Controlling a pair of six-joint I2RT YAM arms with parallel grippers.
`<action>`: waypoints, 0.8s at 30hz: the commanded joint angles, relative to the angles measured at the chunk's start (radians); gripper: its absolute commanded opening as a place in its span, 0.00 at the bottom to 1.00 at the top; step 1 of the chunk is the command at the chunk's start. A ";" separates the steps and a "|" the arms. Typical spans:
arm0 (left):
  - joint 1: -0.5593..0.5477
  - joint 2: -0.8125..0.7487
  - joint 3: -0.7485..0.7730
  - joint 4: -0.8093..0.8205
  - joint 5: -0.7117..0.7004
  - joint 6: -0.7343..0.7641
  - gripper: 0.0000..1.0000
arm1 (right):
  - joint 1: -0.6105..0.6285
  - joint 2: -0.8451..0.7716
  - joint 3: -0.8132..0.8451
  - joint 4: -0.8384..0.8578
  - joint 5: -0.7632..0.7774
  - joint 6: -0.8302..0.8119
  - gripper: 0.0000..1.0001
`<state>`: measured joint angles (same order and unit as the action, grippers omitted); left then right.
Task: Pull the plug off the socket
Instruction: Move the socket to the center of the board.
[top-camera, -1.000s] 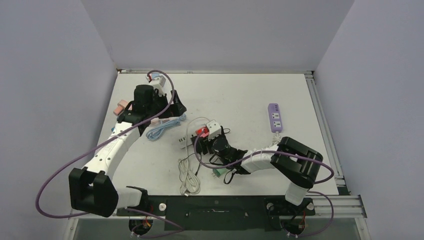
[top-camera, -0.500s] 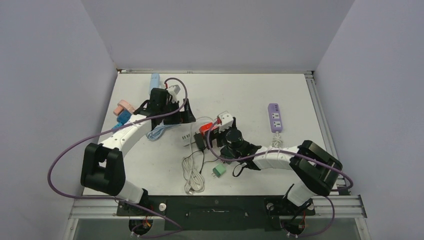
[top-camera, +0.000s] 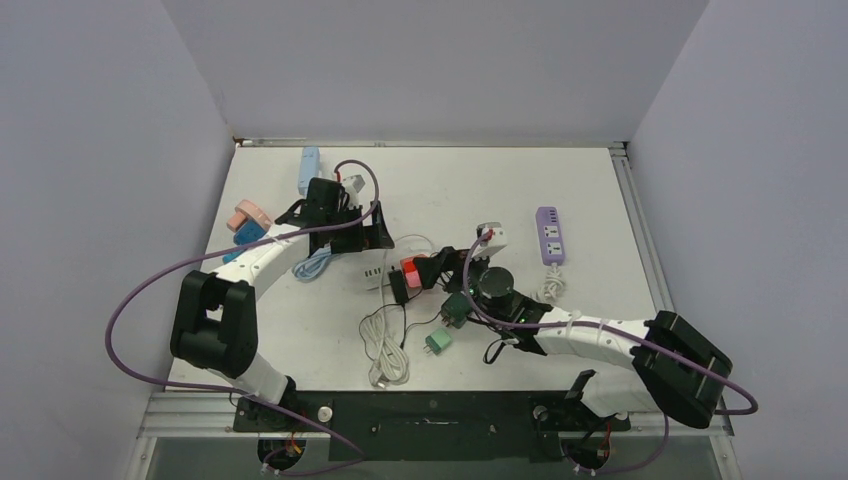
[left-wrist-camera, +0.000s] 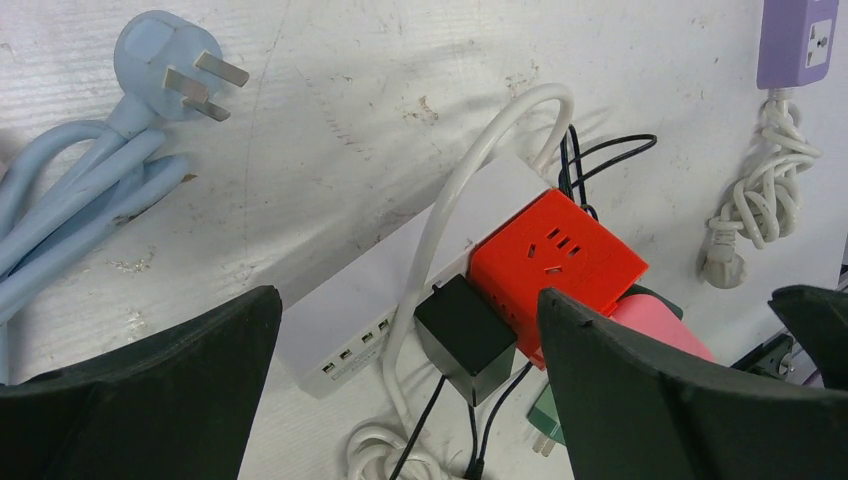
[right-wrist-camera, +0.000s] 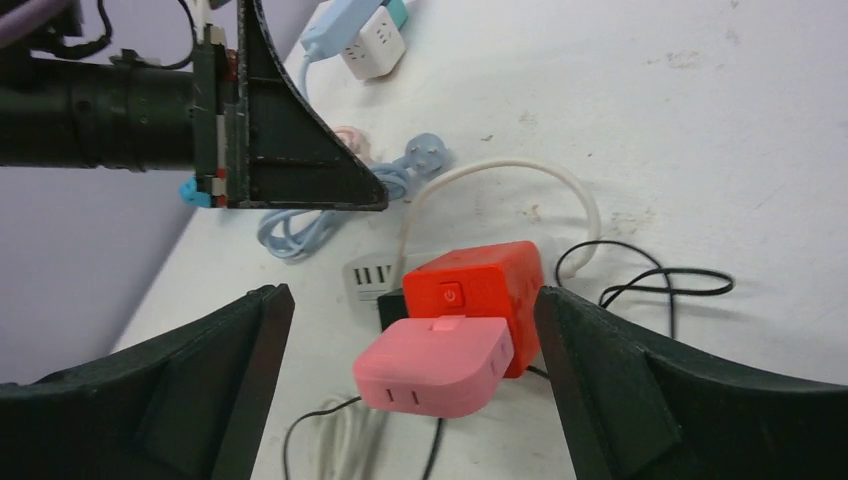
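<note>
1 red socket cube (right-wrist-camera: 480, 285), 1 pink plug (right-wrist-camera: 435, 367) touching it. Left gripper (left-wrist-camera: 408, 300), right gripper (right-wrist-camera: 410, 292): jaws wide, empty. Free tabletop (top-camera: 470, 185) at 1 o'clock.

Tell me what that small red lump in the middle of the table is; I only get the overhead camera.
Observer: The left wrist camera shows a red plastic socket cube sitting on a white power strip, beside a black cube adapter.
Operator: Is anything stuck to it?
Observer: Yes. The right wrist camera shows a rounded pink plastic plug block against the cube, close to a power button.
Operator: Is the robot gripping that?
Observer: No. The right tool is open, and the pink block lies beyond its fingertips, touching neither.
</note>
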<state>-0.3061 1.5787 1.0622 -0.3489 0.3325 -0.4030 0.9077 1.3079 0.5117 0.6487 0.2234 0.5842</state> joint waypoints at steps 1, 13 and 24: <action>-0.002 -0.022 0.046 0.013 0.016 0.000 0.97 | 0.065 -0.027 -0.015 0.015 0.119 0.291 0.96; -0.011 -0.066 0.039 0.007 -0.008 0.009 0.97 | 0.263 -0.066 0.001 -0.289 0.490 0.685 0.78; -0.023 -0.090 0.040 -0.001 -0.028 0.018 0.97 | 0.269 0.020 0.080 -0.336 0.510 0.764 0.69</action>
<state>-0.3267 1.5356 1.0637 -0.3573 0.3172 -0.3996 1.1717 1.2961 0.5503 0.3046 0.6868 1.2865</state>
